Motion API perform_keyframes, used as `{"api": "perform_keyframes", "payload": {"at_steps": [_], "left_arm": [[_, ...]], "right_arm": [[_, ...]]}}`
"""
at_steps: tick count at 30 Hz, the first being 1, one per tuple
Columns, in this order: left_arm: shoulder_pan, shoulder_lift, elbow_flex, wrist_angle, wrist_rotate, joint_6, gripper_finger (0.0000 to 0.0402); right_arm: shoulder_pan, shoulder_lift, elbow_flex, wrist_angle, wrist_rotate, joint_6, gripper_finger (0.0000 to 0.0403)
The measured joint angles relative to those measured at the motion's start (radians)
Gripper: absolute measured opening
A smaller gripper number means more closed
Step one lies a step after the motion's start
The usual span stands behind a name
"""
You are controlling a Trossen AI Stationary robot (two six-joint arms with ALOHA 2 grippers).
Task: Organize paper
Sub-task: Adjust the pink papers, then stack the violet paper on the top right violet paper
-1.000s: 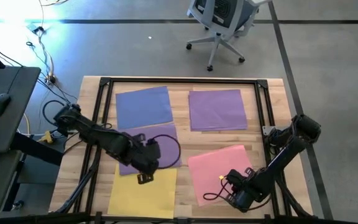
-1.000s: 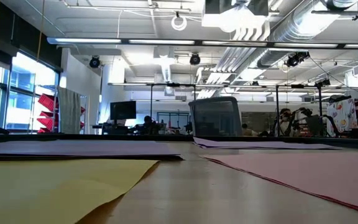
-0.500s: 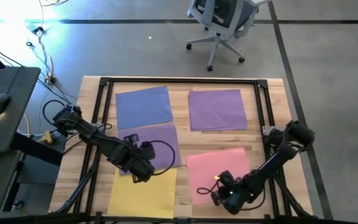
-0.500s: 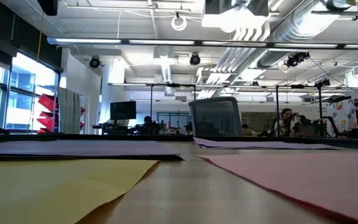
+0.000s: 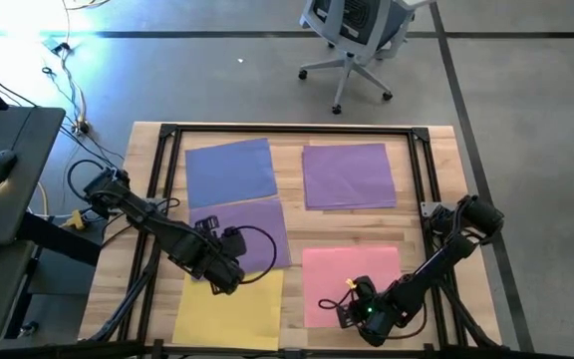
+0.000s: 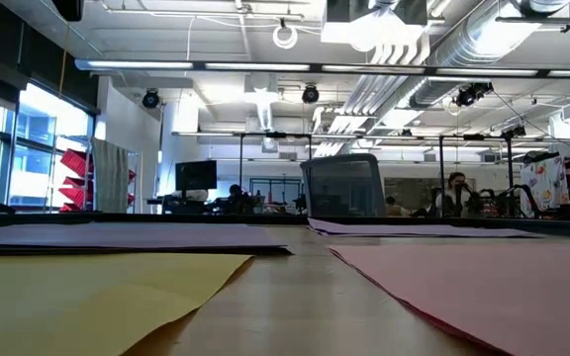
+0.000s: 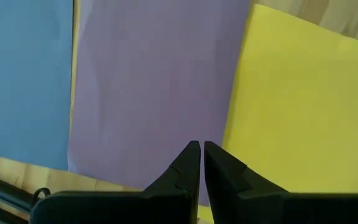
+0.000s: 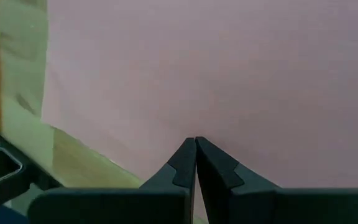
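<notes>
1. The left gripper [image 7: 201, 148] hangs over the purple sheet [image 5: 257, 231] near the table's [image 5: 297, 143] centre-left, fingers pressed together on nothing.
2. The right gripper [image 8: 195, 144] is low over the pink sheet [image 5: 352, 279] at the table's 5 o'clock, its fingers also pressed together.
3. 5 sheets show: the blue sheet [image 5: 230, 170] at 11 o'clock, a second purple sheet [image 5: 349, 176] at 1 o'clock, the yellow sheet [image 5: 229, 305] at 7 o'clock.
4. The purple sheet under the left gripper lies between blue and yellow, its near edge meeting the yellow one.
5. An office chair [image 5: 359, 30] stands on the floor at 12 o'clock beyond the table.
</notes>
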Motion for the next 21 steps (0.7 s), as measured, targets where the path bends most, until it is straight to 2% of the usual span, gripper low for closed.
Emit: {"api": "perform_keyframes", "payload": {"at_steps": [7,13,17,21], "left_arm": [[-0.026,-0.053,0.035,-0.005,-0.131,-0.108,0.0],[-0.026,-0.062,0.019,-0.027,-0.139,-0.133,0.0],[-0.005,-0.084,-0.08,0.004,-0.16,-0.138,0.0006],[0.045,-0.136,-0.259,0.132,-0.1,-0.101,0.0032]], "right_arm": [[-0.015,-0.024,0.116,-0.217,-0.021,-0.048,0.0],[-0.073,-0.027,0.185,-0.171,0.04,-0.164,0.0],[-0.154,-0.027,0.22,-0.138,0.105,-0.249,0.0005],[-0.271,-0.027,0.231,-0.05,0.076,-0.391,0.0036]]}}
